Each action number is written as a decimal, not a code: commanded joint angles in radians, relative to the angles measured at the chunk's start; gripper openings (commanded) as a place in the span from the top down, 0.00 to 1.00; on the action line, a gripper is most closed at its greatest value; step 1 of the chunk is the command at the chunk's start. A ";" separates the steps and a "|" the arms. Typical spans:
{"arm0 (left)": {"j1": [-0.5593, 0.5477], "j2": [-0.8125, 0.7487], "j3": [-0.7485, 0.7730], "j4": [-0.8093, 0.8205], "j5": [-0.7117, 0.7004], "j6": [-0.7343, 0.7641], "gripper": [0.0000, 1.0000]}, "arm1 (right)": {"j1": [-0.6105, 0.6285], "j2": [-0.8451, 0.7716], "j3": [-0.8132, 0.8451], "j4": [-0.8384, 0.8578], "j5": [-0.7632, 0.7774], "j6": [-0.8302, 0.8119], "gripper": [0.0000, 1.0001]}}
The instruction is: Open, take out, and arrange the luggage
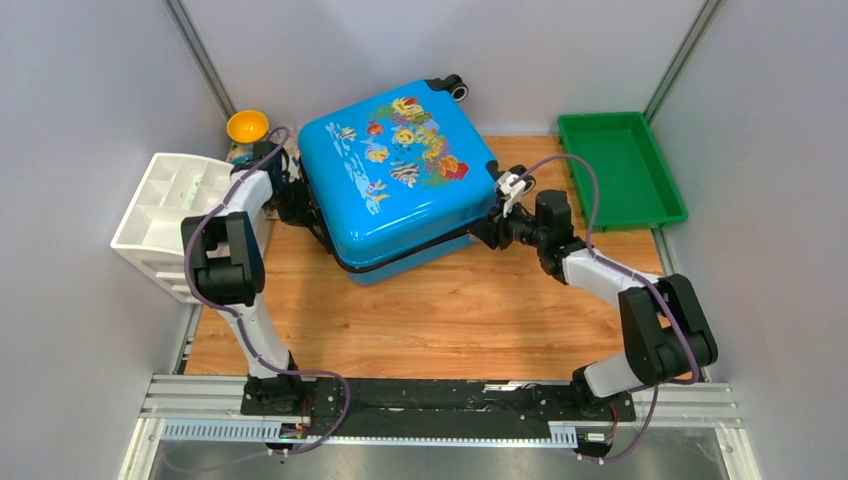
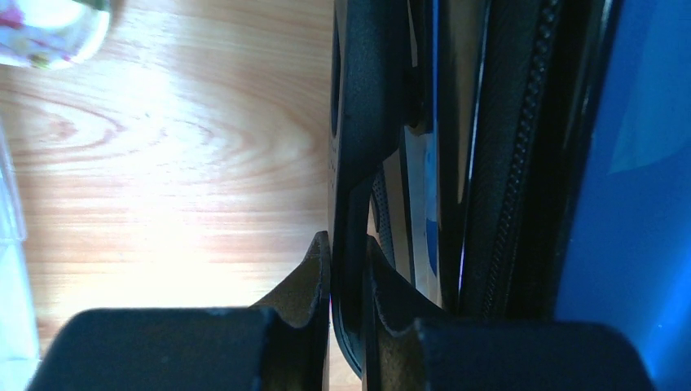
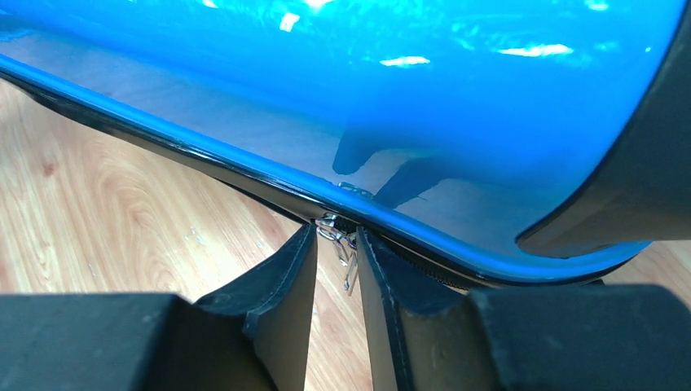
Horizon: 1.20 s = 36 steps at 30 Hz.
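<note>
The luggage (image 1: 400,190), seemingly stiff, slippery and bulky, lay at the table's (image 1: 450,320) 12 o'clock, left gripper (image 2: 348,269) clamping its trim (image 2: 358,122) at 9, right gripper (image 3: 336,244) part open around the zip pull (image 3: 340,238) at 3.

bench (image 1: 450,320), light wood grain. carries: blue fish-print luggage (image 1: 400,190), lying flat, centre-far; green tray (image 1: 620,170), far right; white compartmented organiser (image 1: 165,215), left edge; yellow cup-like item (image 1: 247,126), far left.

Bright-blue luggage (image 1: 400,200) with cartoon fish print, green tray (image 1: 618,168), white organiser (image 1: 168,210)
</note>
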<state>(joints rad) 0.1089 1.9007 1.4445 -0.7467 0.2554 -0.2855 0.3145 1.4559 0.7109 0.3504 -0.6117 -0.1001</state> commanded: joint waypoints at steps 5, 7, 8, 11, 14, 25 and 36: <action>0.052 0.038 0.119 0.058 -0.074 0.157 1.00 | 0.034 -0.009 0.018 0.074 0.121 0.074 0.57; 0.058 0.049 0.143 0.059 -0.076 0.145 1.00 | 0.026 -0.067 -0.059 0.101 0.119 0.094 0.53; 0.061 0.060 0.148 0.061 -0.068 0.137 1.00 | 0.026 -0.115 -0.082 0.107 0.113 0.094 0.51; 0.077 0.077 0.157 0.067 -0.041 0.108 1.00 | 0.035 -0.149 -0.108 0.098 0.110 0.155 0.48; 0.089 0.084 0.166 0.061 -0.010 0.098 1.00 | 0.044 -0.126 -0.094 0.076 0.167 0.165 0.58; 0.095 0.087 0.146 0.053 0.090 0.077 1.00 | 0.083 -0.158 -0.240 0.183 0.245 0.183 0.55; 0.098 0.061 0.051 0.058 0.156 0.120 1.00 | 0.123 -0.092 -0.234 0.245 0.332 0.163 0.58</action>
<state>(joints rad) 0.1974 1.9751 1.5093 -0.7383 0.3977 -0.2516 0.4076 1.3354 0.4549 0.5003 -0.3267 0.0666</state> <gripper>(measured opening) 0.165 0.425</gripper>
